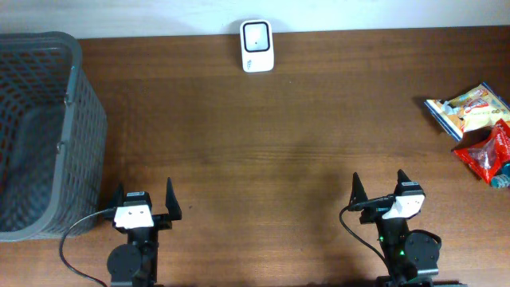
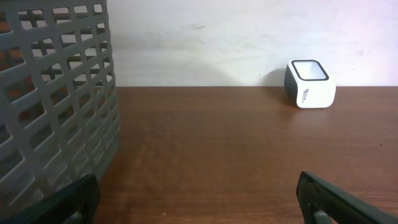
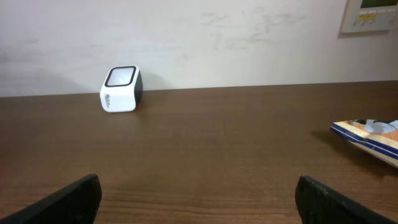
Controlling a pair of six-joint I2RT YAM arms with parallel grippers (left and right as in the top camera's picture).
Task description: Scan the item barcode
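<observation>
Jaws stand wide apart on left end effector and right end effector (both empty).

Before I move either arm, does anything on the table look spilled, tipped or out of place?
Nothing stands out. The scanner sits upright at the far edge, the basket stands on the left, the blue packet and red packet lie flat on the right; left gripper and right gripper are open, empty.

No text can be read; a small dark mark is printed on the side of the white scanner, too small to be made out; the printing on the snack packets is blurred.
</observation>
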